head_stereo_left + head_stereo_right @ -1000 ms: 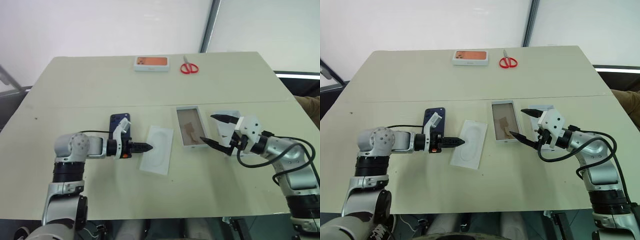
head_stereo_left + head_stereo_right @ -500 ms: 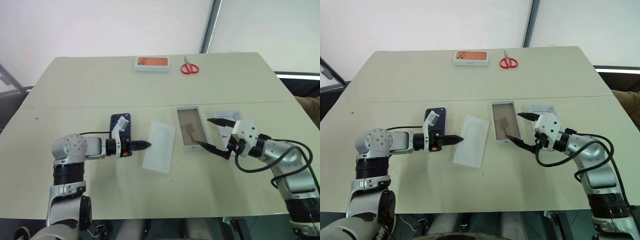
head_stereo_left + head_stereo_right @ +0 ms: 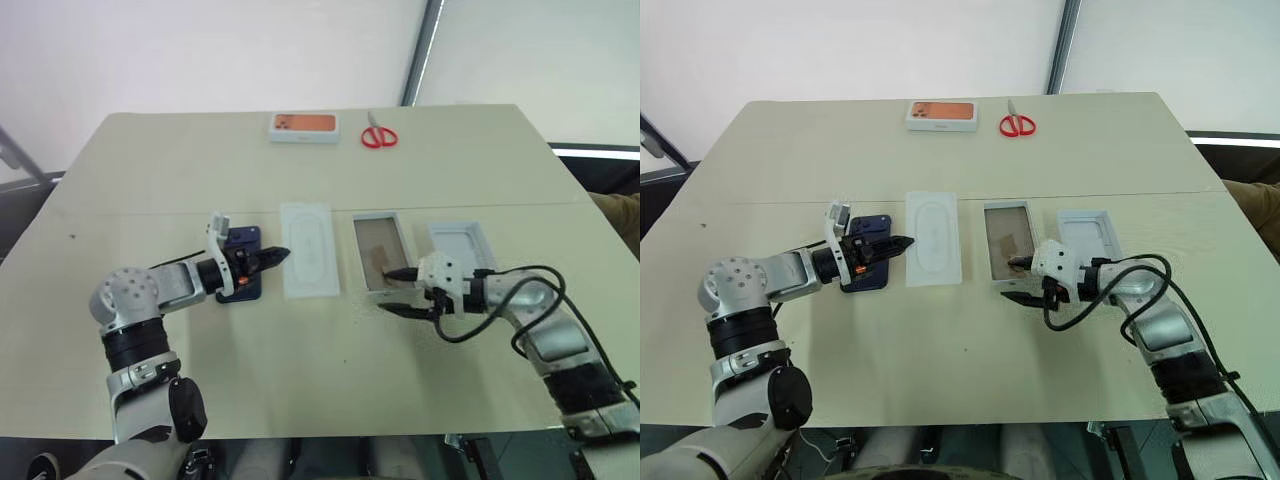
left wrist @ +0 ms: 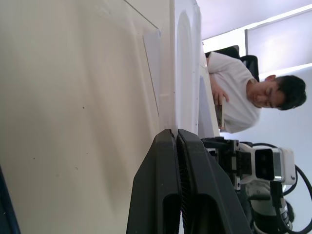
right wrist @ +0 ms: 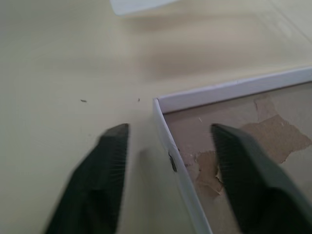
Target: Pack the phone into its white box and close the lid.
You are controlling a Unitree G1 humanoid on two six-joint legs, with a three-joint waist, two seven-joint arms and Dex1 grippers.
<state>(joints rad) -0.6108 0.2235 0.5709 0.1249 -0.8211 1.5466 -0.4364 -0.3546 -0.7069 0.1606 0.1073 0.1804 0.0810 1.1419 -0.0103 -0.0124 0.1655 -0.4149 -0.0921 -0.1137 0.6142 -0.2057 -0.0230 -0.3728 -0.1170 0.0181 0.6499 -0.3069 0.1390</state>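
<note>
Right tool (image 5: 165, 161) apart astride the white box (image 5: 234, 90) wall; left tool (image 4: 175, 141) together, holding the insert card

Cream table (image 3: 150, 170): boxes, scissors (image 3: 378, 134)

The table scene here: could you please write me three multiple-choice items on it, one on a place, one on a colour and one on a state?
1. Where does the white box lie?
A. between the insert card and the lid
B. beside the scissors
C. on top of the phone

2. What colour are the scissors' handles?
A. blue
B. red
C. green

3. How does the right gripper stand at the white box?
A. shut above the lid
B. holding the phone
C. open, one finger on either side of the box's near wall

Answers:
1 A, the head views show the three side by side.
2 B, they are red at the table's far edge.
3 C, the right wrist view shows the wall between its fingers.
</note>
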